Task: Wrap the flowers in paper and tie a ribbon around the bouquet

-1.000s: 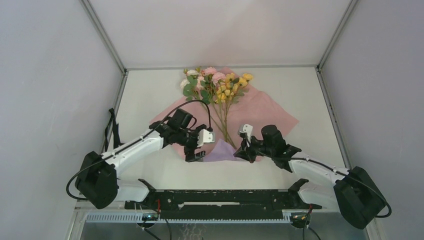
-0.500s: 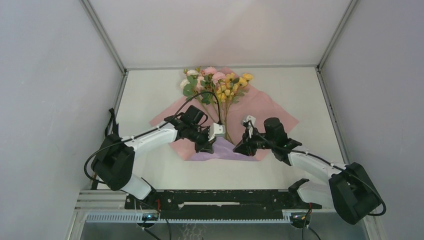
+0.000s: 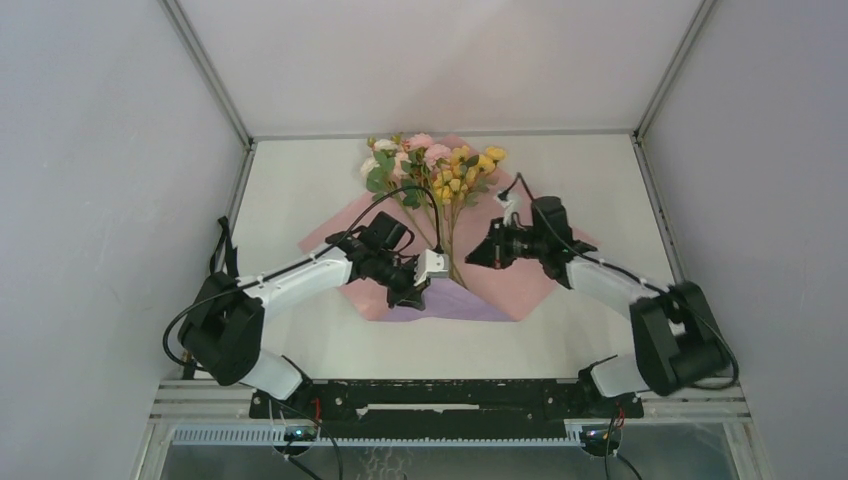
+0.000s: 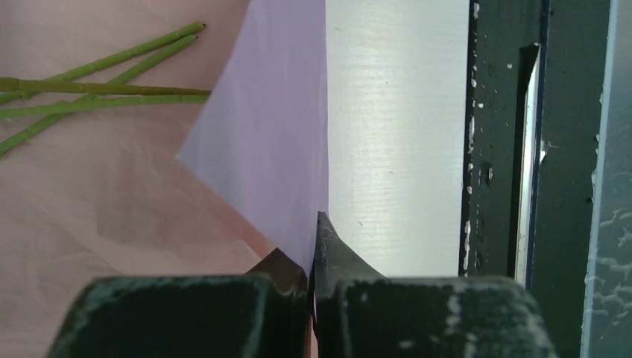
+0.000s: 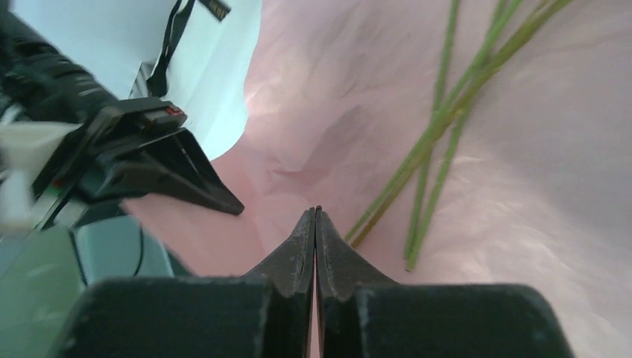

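The flowers [image 3: 430,165] lie at the back of the table, with their green stalks [image 4: 104,88] [image 5: 440,127] running down the pink paper [image 3: 520,220] [image 5: 335,89]. The sheet's near corner is folded up as a lilac flap [image 3: 455,303] [image 4: 268,134]. My left gripper [image 3: 415,297] [image 4: 313,239] is shut on that flap's left edge. My right gripper [image 3: 470,257] [image 5: 316,212] hovers just right of the stalk ends, pointing left, jaws together with only a thin pink line between them. No sheet rises from them. The ribbon is out of view.
A black rail [image 3: 440,395] [image 4: 499,149] runs along the near table edge. White enclosure walls close in the left, right and back. A black strap [image 3: 225,255] [image 5: 175,30] hangs at the left wall. The left fingers [image 5: 186,179] show in the right wrist view.
My left gripper slid right and closed on the flap's edge. The right arm swung from the flap's right corner toward the back, and now sits beside the stalks.
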Robot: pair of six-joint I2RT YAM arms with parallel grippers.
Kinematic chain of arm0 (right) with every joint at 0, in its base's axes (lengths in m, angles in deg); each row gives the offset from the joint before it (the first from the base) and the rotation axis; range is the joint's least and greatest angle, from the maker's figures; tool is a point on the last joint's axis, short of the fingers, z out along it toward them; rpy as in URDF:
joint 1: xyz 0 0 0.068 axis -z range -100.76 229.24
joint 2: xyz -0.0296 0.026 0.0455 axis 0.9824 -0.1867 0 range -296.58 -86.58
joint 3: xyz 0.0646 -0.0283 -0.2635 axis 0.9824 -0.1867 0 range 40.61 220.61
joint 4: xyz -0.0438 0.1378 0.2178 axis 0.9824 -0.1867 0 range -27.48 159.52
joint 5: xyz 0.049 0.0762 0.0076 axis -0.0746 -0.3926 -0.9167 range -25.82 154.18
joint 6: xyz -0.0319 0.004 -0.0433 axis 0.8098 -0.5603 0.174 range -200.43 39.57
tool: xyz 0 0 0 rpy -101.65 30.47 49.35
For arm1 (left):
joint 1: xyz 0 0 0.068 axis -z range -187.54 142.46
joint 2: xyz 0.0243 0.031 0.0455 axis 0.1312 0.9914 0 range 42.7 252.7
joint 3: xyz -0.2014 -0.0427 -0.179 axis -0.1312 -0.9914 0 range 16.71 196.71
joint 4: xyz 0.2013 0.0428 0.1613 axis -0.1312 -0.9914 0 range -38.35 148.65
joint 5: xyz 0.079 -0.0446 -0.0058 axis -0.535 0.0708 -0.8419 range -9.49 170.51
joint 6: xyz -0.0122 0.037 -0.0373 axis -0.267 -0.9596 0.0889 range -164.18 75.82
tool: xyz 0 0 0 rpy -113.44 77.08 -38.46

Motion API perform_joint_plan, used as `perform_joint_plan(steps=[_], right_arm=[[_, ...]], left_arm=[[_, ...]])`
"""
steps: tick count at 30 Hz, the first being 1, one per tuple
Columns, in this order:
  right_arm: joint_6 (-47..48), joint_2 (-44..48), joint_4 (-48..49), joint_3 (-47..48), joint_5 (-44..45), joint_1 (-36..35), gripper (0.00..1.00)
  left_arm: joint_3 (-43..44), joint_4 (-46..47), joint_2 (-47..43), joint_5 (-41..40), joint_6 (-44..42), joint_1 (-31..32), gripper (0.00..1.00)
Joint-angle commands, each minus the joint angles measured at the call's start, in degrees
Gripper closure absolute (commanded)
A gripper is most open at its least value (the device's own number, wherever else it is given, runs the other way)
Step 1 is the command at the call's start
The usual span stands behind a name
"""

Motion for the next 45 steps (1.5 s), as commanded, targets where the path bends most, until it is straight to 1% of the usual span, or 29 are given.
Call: perform_joint_plan(steps=[1,2,4,6,8,12,15,19,21,23,26,28,29,32,33,35,37,40,45], right_arm=[[-1.4,-11.2,-6.3,7.0,-4.3,-6.8,0.97],[-0.1,-14.4,-9.3,9.1,-6.2,-8.7,1.0],[3.5,-20.5,-16.1,12.7,-10.1,-11.1,1.0],[6.1,-23.8,-20.5,14.3,-12.5,-12.8,1.0],[8.0,-25.3,-24.3,14.2,-13.2,-14.0,1.0],[8.8,-24.3,-25.9,12.7,-12.0,-15.6,1.0],[7.9,-23.2,-26.1,12.0,-10.6,-15.3,1.0],[6.9,-21.5,-27.2,11.9,-8.3,-13.2,1.0],[6.1,-19.5,-26.8,11.6,-7.9,-11.1,1.0],[5.5,-16.0,-26.9,11.0,-6.4,-9.1,0.98],[5.2,-11.2,-28.1,10.0,-2.5,-6.1,0.91],[4.8,-7.2,-28.1,8.2,-0.1,-3.9,0.84],[4.4,-5.0,-27.5,6.2,0.1,-2.7,0.79],[2.8,1.9,-23.3,1.1,-0.4,-0.8,0.6],[2.1,3.6,-21.9,-0.4,-0.9,-0.9,0.53],[0.9,5.7,-19.5,-2.7,-1.5,-1.7,0.41],[-0.6,5.9,-17.0,-4.4,-0.4,-3.3,0.34],[-1.3,3.0,-15.0,-5.1,3.0,-6.1,0.3],[-0.2,-0.6,-14.7,-5.2,8.5,-7.9,0.3]], left_arm=[[1.4,-3.3,-3.5,1.6,-4.6,0.8,1.0],[1.4,-3.4,-3.5,1.4,-4.6,0.8,1.0],[1.5,-3.8,-3.4,0.5,-4.4,0.7,1.0],[1.9,-3.9,-3.7,-0.8,-3.2,0.8,1.0],[1.7,-3.6,-4.6,-0.8,-3.1,0.7,1.0],[1.0,-2.1,-6.0,-1.4,-3.0,0.6,1.0],[1.6,-1.2,-4.6,-2.6,-2.2,-0.1,1.0],[2.2,0.6,-1.6,-4.1,0.0,-1.1,1.0],[2.6,0.6,0.0,-3.9,0.9,-1.5,1.0],[2.9,0.2,1.1,-3.7,0.9,-1.6,1.0],[3.5,-0.4,3.0,-4.4,1.1,-1.6,1.0],[4.4,-0.2,4.3,-5.8,2.4,-1.6,1.0],[5.2,-0.2,5.0,-6.4,3.2,-1.8,1.0],[7.0,-0.5,7.2,-8.3,5.6,-2.4,1.0],[7.5,-1.0,8.1,-9.0,6.2,-2.7,1.0],[8.6,-2.1,9.2,-9.4,6.7,-3.0,1.0],[9.1,-2.9,9.9,-9.1,6.8,-3.1,1.0],[9.1,-3.1,10.2,-8.5,7.0,-3.0,1.0],[9.2,-3.2,10.4,-8.9,7.4,-3.0,0.99]])
